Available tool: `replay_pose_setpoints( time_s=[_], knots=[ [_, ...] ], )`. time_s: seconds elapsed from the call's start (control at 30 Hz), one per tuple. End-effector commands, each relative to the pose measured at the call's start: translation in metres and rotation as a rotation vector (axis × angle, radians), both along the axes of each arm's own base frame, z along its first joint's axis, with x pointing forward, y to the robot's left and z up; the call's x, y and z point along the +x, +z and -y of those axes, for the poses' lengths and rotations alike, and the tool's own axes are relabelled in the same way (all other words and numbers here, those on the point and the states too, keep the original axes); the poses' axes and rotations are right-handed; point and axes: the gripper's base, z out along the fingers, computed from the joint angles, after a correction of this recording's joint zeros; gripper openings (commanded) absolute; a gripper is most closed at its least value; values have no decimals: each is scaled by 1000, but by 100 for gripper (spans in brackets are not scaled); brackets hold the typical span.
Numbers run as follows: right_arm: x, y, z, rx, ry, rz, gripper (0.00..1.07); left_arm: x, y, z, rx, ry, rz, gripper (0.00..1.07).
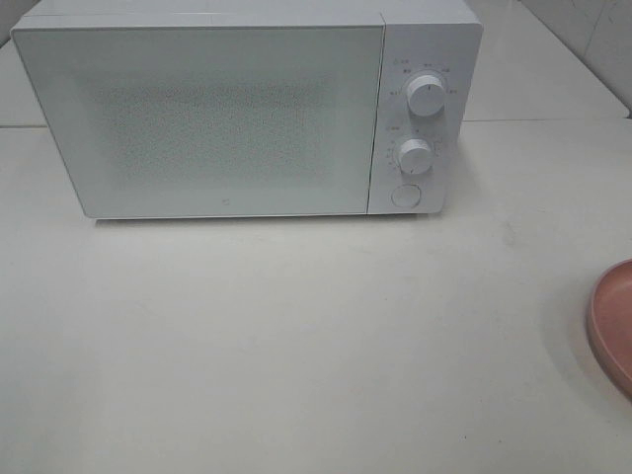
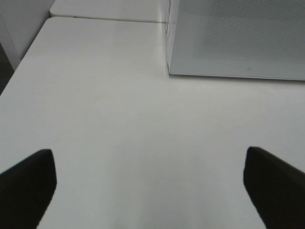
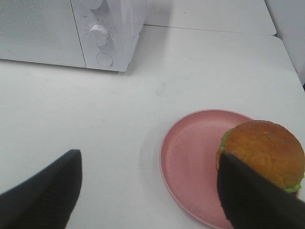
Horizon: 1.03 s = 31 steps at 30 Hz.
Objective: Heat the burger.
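Observation:
The burger [image 3: 265, 151], a golden-brown bun with a green lettuce frill, sits on a round pink plate [image 3: 190, 162] in the right wrist view. My right gripper [image 3: 147, 191] hangs open above the table, one finger over the burger's near side, the other over bare table. In the exterior high view only the plate's rim [image 1: 614, 326] shows at the right edge; the burger is out of that view. My left gripper [image 2: 150, 183] is open over bare table, left of the microwave. Neither gripper shows in the exterior high view.
A white microwave [image 1: 197, 118] stands at the back with its door shut, two knobs [image 1: 426, 97] and a round button [image 1: 405, 196] on its right panel. A white table [image 1: 296, 346] spreads in front of it. The table's left edge [image 2: 19, 71] drops off.

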Motion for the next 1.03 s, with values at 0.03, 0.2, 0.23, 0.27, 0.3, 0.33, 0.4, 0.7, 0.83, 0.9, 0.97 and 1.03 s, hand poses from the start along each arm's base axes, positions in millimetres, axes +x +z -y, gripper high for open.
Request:
replay_pose_setpoints(
  time_s=[0.03,0.2,0.23,0.27,0.3,0.33,0.4,0.7,0.83,0.9,0.97,1.03],
  knots=[
    [-4,-1,1,-4,3,26,76,-3,0,0,-4,0,30,100],
    [-4,-1,1,-4,3,26,76,-4,0,0,-1,0,33,100],
    [-4,-1,1,-4,3,26,76,-4,0,0,-1,0,33,100],
    [-4,-1,1,-4,3,26,76,-4,0,0,-1,0,33,100],
    [-4,-1,1,-4,3,26,76,-3,0,0,-1,0,32,100],
    [-4,-1,1,-4,3,26,76,-3,0,0,-1,0,32,100],
    [-4,-1,1,-4,3,26,76,-3,0,0,-1,0,32,100],
    [-4,-1,1,-4,3,26,76,-3,0,0,-1,0,32,100],
    [-4,-1,1,-4,3,26,76,-3,0,0,-1,0,32,100],
    [-4,-1,1,-4,3,26,76,-3,0,0,-1,0,32,100],
    [-4,-1,1,-4,3,26,76,-3,0,0,-1,0,32,100],
    [-4,-1,1,-4,3,26,76,-3,0,0,-1,0,32,100]
  ],
)
